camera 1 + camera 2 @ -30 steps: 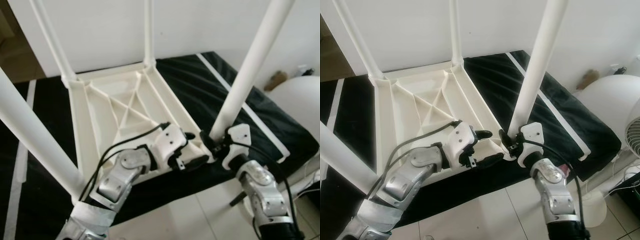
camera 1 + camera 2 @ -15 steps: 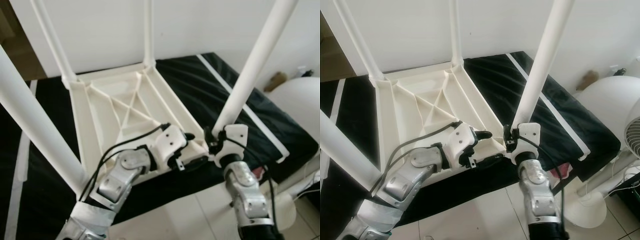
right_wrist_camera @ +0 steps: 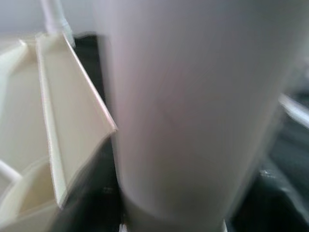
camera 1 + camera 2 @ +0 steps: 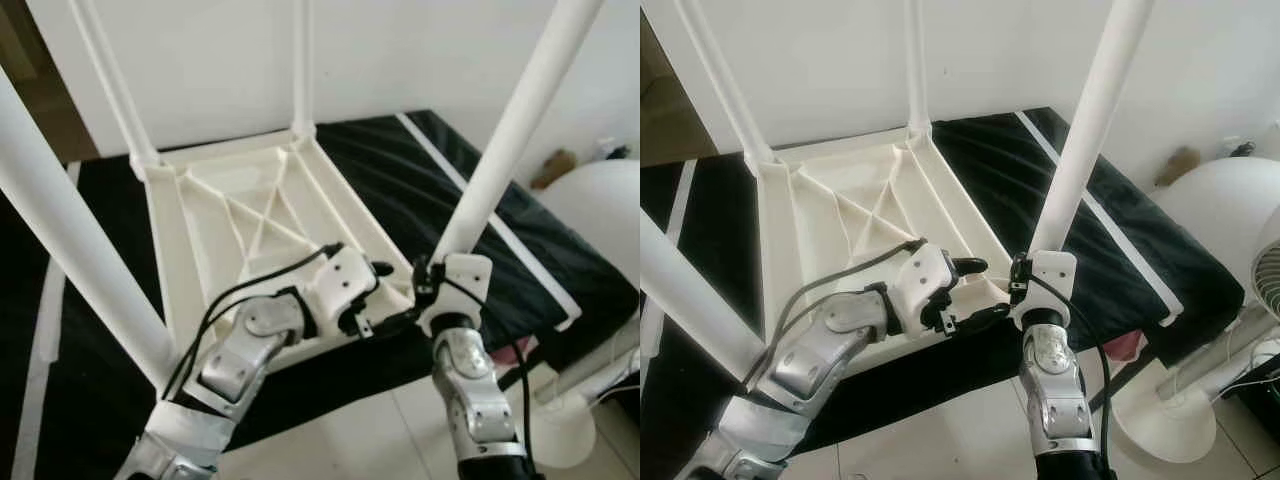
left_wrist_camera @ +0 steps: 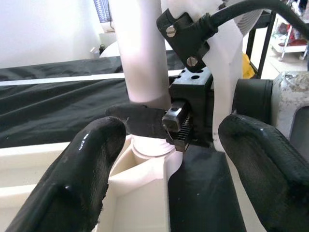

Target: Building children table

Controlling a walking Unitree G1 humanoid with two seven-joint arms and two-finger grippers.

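A white plastic children's table [image 4: 230, 215] lies upside down on a black mat [image 4: 400, 170], its legs pointing up. My right gripper [image 4: 428, 282] is shut on the base of the near right leg [image 4: 510, 140], where the leg meets the table's corner socket. In the right wrist view that leg [image 3: 193, 106] looms close and blurred. My left gripper [image 4: 385, 297] stands open at the same corner, its two fingers [image 5: 87, 174] spread either side of the table rim. From the left wrist camera I see the right gripper's black finger [image 5: 140, 121] hooked round the leg.
The near left leg [image 4: 70, 240] rises close to my left arm. Two thinner-looking far legs [image 4: 303, 60] stand by the white wall. A white fan [image 4: 1265, 280] on a round base [image 4: 1160, 420] is on the tiled floor to the right, beside the mat's edge.
My right arm has swung leftward beneath the near right leg, still gripping its base. The leg leans a little more to the right. The left gripper has stayed at the corner.
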